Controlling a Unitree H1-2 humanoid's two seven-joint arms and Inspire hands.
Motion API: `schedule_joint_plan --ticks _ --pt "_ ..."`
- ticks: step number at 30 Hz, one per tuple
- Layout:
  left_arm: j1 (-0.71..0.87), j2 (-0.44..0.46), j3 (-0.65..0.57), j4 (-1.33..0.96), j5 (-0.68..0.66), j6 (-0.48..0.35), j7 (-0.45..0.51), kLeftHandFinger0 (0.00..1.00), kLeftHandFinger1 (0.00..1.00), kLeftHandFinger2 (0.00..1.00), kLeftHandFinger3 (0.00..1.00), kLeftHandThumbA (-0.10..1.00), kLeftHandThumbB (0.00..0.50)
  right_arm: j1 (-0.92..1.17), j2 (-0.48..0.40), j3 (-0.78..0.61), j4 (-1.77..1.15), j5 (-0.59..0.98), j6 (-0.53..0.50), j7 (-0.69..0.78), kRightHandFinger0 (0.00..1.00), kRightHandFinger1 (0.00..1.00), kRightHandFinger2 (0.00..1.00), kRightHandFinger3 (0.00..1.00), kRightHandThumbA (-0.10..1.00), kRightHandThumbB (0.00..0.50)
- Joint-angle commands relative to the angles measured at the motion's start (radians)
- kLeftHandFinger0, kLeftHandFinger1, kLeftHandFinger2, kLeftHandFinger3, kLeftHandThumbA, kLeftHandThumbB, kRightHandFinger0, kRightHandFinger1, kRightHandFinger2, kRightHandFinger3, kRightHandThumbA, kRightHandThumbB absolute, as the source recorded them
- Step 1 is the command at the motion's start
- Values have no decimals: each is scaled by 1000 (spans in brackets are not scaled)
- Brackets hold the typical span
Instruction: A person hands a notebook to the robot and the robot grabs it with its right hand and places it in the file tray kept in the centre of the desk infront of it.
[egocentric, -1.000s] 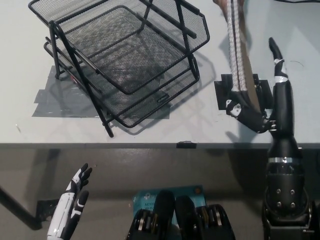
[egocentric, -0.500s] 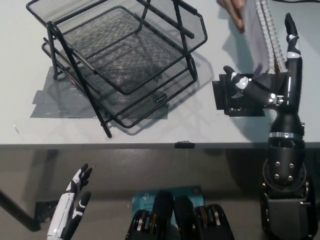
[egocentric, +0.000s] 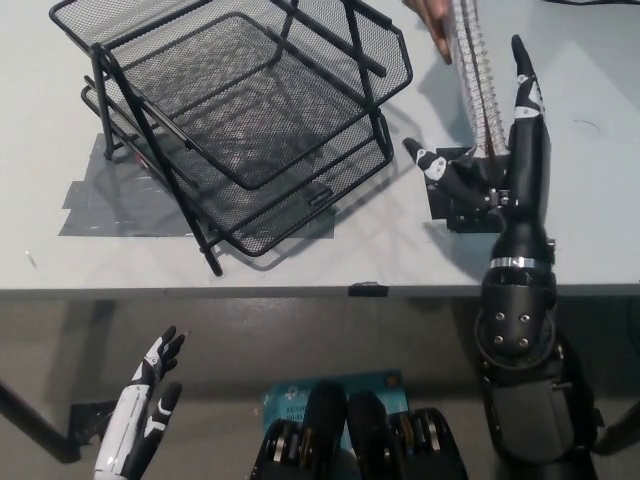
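Spreading wide around the lower end of the spiral notebook (egocentric: 474, 85), black fingers (egocentric: 428, 162) on one side and a long one reaching up the other, not yet clenching and apparently not yet gripping; whether any pad is actually touching the cover cannot be told. Belonging to the right hand (egocentric: 495, 165), now hovering over the black tape patch (egocentric: 450, 205) near the desk's front-right edge, having swung leftward and closer to the wire coil than half a second back. Standing nearly on edge, coil facing the camera, the notebook rising from between those fingers toward the far edge, still pinched at its top by the person's hand (egocentric: 432, 22), which has shifted left as well. Suggesting the handover is lining up but not complete: closing on the book comes next, release by the person after that. Waiting untouched at the desk's centre-left, the black mesh file tray (egocentric: 235, 115), its tiers bare. Hanging open and idle below the desk's front edge, lower left, the white left hand (egocentric: 145, 405).
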Motion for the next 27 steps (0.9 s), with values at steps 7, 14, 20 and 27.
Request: schedule_joint_plan --ticks 7,14,20,27 --pt "-11 13 5 -12 2 -45 6 1000 1000 1000 1000 990 345 -120 -28 -76 126 -30 -28 -250 0 0 0 4 853 0" --pt "-8 13 4 -19 5 -36 5 1000 1000 1000 1000 995 340 -116 -28 -77 92 -24 -38 -293 0 0 0 0 862 0" --pt "-10 11 6 -19 10 -29 8 1000 1000 1000 1000 1000 355 -107 -27 -72 74 1 -74 -305 0 0 0 0 819 0" --pt "-9 15 4 -22 23 -24 8 1000 1000 1000 1000 1000 351 -106 -43 -77 58 5 -109 -335 0 0 0 0 852 14"
